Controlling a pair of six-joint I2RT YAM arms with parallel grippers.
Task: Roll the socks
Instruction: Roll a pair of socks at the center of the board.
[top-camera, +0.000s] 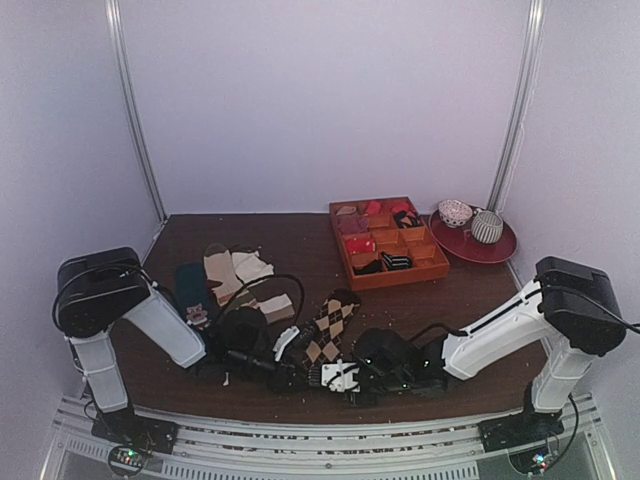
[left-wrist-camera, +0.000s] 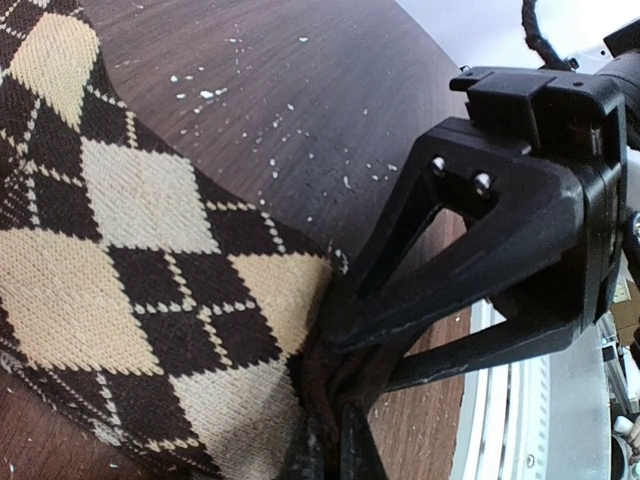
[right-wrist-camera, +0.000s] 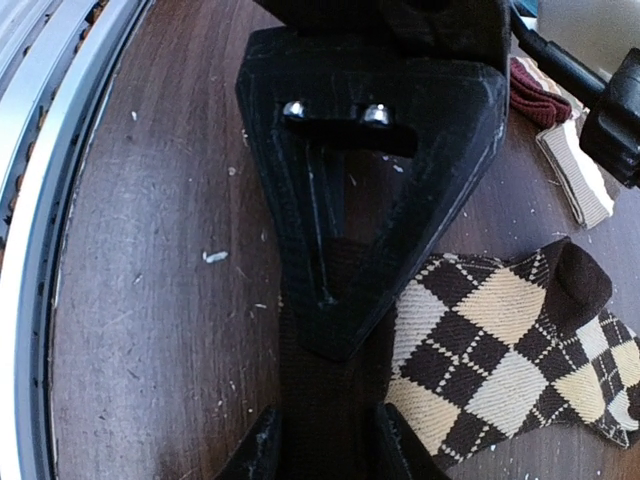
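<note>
— Position of the argyle socks (top-camera: 332, 322)?

— Flat on the tabletop (top-camera: 300, 235), close to the near edge around its middle, slanting a little to the right toward the far edge. One dark end nearest the near edge, with both tools on it.

— State of the left tool (left-wrist-camera: 330, 445)?

— Shut tight, pinching bunched dark fabric at that end.

— And the right tool (right-wrist-camera: 325, 455)?

— Jaws either side of the same dark end, with fabric filling the gap. Judged a grip, perhaps a light one. Just beside the left tool.

— Step in hand, then?

— Probably starting the first turn of the roll. Best done by keeping all the fabric of that end inside each pinch, lifting only slightly off the tabletop, and folding the dark end over onto the diamond pattern, toward the far edge.

— Anything to watch?

— Crowding. Very little room between the two tools, so turn them together, at one pace, without dragging the pair toward the near edge. Keep the first fold tight and square; otherwise a crooked, slack roll, most likely.
</note>
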